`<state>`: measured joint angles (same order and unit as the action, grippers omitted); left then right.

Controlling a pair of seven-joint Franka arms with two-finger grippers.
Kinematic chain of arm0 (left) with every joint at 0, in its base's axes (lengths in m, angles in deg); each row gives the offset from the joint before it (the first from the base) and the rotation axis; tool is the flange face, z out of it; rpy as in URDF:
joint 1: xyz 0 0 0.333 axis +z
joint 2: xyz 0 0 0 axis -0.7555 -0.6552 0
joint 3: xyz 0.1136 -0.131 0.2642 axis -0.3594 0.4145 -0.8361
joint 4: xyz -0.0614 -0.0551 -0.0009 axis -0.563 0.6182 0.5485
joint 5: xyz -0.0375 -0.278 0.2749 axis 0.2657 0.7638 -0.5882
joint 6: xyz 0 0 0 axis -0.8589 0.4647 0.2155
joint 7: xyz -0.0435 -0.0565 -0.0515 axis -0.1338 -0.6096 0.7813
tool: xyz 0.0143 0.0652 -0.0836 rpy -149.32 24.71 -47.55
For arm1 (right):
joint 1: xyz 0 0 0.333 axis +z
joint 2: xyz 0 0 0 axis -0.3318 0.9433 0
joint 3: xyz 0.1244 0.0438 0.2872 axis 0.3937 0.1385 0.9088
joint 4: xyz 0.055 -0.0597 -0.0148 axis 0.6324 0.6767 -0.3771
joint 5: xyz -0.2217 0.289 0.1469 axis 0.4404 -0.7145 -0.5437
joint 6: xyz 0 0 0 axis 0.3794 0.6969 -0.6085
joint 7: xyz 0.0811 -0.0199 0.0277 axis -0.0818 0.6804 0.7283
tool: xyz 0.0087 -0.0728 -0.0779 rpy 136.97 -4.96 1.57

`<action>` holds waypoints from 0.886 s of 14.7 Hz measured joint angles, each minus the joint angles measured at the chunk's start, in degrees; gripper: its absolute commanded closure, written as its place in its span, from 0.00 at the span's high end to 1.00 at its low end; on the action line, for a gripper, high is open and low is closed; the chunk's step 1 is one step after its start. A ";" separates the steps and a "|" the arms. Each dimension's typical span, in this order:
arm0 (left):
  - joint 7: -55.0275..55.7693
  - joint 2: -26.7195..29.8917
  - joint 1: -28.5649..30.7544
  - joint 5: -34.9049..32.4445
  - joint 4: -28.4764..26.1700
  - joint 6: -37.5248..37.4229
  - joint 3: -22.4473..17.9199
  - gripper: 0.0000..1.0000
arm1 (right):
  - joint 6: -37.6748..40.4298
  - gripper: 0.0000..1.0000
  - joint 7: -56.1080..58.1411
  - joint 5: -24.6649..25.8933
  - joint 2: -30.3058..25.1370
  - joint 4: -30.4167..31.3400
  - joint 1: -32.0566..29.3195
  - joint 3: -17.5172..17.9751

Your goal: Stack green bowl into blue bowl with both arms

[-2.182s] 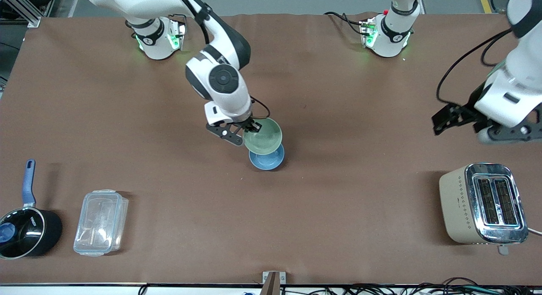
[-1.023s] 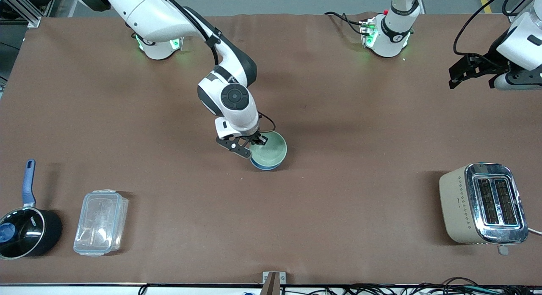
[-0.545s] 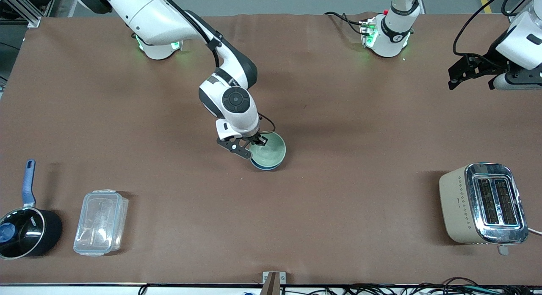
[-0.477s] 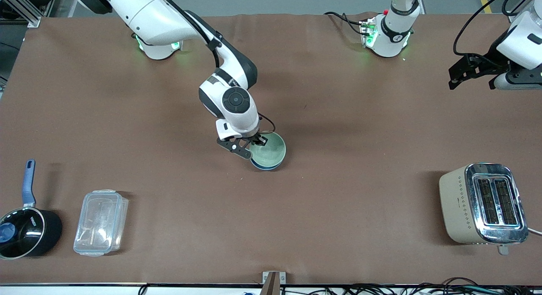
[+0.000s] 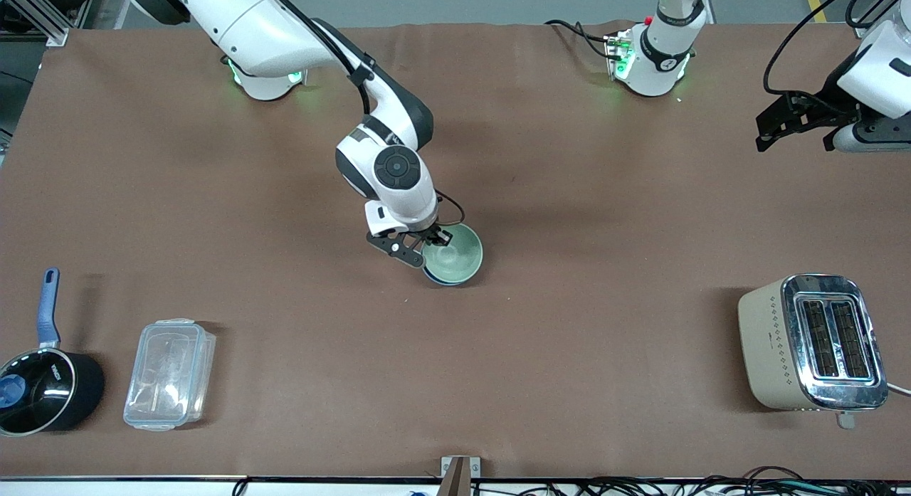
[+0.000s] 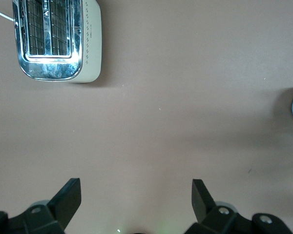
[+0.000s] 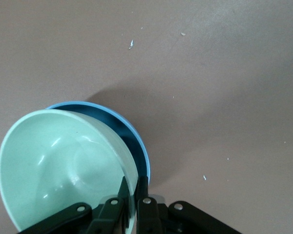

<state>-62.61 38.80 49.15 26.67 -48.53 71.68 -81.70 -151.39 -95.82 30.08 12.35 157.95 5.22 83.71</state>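
Note:
The green bowl (image 5: 454, 255) sits tilted inside the blue bowl (image 5: 445, 281) at the middle of the table; only a thin blue rim shows under it. My right gripper (image 5: 432, 240) is shut on the green bowl's rim. In the right wrist view the green bowl (image 7: 58, 165) leans in the blue bowl (image 7: 132, 141), and the right gripper (image 7: 133, 187) pinches the green wall, one finger inside and one outside. My left gripper (image 5: 797, 122) is open and empty, up in the air over the table's edge at the left arm's end; it waits. Its open gripper (image 6: 136, 192) shows in the left wrist view.
A beige and chrome toaster (image 5: 811, 343) stands near the front camera at the left arm's end, also in the left wrist view (image 6: 56, 41). A clear lidded container (image 5: 169, 373) and a black saucepan with blue handle (image 5: 44, 382) stand at the right arm's end.
My right gripper has lowered the green bowl from above the blue bowl down into it. My left arm has drawn back toward its end of the table and stopped there.

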 measured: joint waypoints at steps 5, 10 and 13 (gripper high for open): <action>0.00 -0.02 0.02 0.00 0.04 0.00 -0.01 1.00 | -0.01 1.00 -0.26 2.82 0.00 -0.23 -0.11 -0.27; 0.00 -0.04 0.17 0.00 0.34 0.02 -0.07 1.00 | 5.22 1.00 0.30 6.83 -3.33 -3.22 -2.16 -0.92; 0.00 -0.21 0.20 0.00 0.78 0.03 -0.11 1.00 | 16.95 1.00 8.19 9.85 -10.43 -3.85 -6.85 -1.01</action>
<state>-62.61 38.60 49.35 26.67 -47.75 71.71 -81.81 -134.43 -87.63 39.93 1.92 154.10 -1.63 82.69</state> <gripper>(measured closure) 0.000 0.000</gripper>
